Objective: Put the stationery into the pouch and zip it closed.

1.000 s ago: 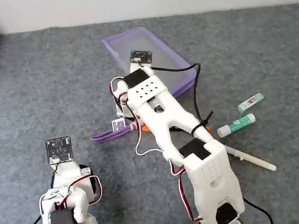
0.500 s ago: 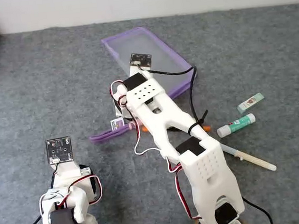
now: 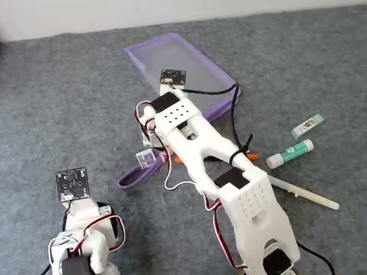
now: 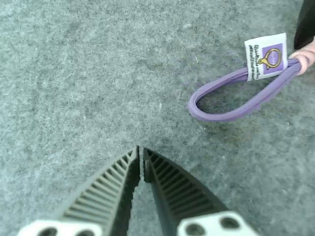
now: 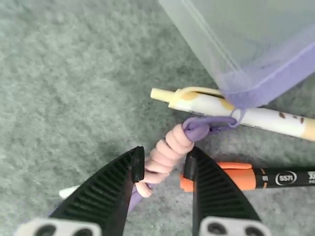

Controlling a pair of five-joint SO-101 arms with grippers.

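Black left pincer: parked near its base, jaws closed on nothing, over grey carpet.
Purple strap: a limp loop with a white tag, just ahead of that pincer; we judge it too soft to push.
Right pincer: part open around the pink coil, not yet pinching it.
Pink coil: knotted to the pouch's corner; we expect it springy and stretchy, best held close to the knot.
Pens: cream pen and orange pen lie beside the coil; light, stiff, likely to roll, best taken mid-barrel.
Pouch: translucent, purple-edged, flat beyond the right arm; floppy and light, we think it slides unless pinned.
Loose stationery: glue stick, small eraser and white pen wait right of that arm.
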